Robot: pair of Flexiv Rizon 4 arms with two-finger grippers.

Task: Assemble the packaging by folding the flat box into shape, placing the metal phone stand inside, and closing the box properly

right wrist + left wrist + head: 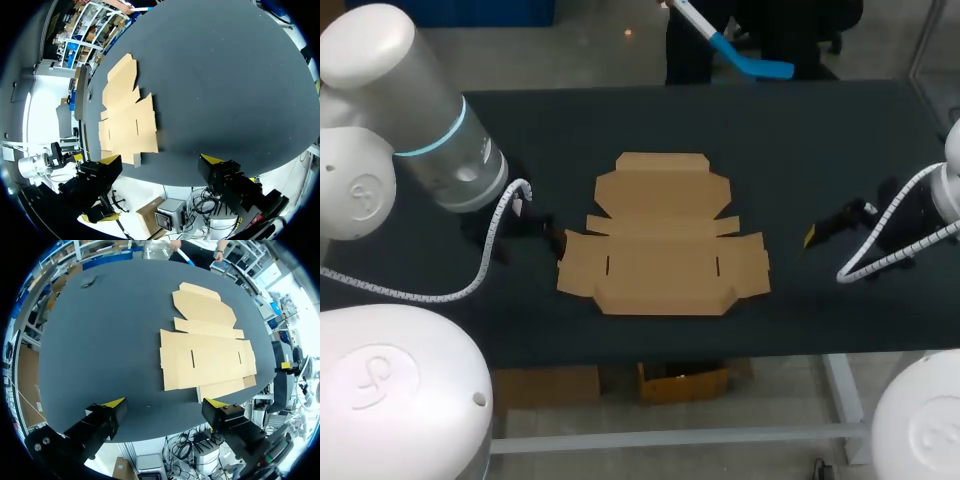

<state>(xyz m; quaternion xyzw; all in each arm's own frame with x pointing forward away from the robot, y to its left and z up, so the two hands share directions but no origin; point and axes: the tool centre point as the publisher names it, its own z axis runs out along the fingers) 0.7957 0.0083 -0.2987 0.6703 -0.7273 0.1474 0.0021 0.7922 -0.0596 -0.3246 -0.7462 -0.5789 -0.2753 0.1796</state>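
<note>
Two grippers: the left gripper (165, 404) and the right gripper (161, 159) sit low over the dark table (820, 140), one on each side of the flat box (663, 240), and neither one touches it
Left gripper: its fingers are spread wide apart, with only bare table showing between them
Right gripper: its fingers are spread wide apart too, and it holds nothing
Fingertips: bright yellow on both grippers, easy to see on the left one (114, 403) and on the right one (111, 159)
Flat box: brown cardboard, not folded yet, lying flat on the table between the two grippers, with all its flaps down and two small slits in its big middle part
Box seen from the left gripper: it lies ahead of the fingers, a bit more toward one finger than the other, and its closest edge is near that fingertip
Box seen from the right gripper: it lies ahead and off to one side, out past one finger, with bare table straight ahead between the fingers
Arms: the left arm (440, 130) comes in over the table beside the box, and the right arm (950, 180) stays near the table's other end
</note>
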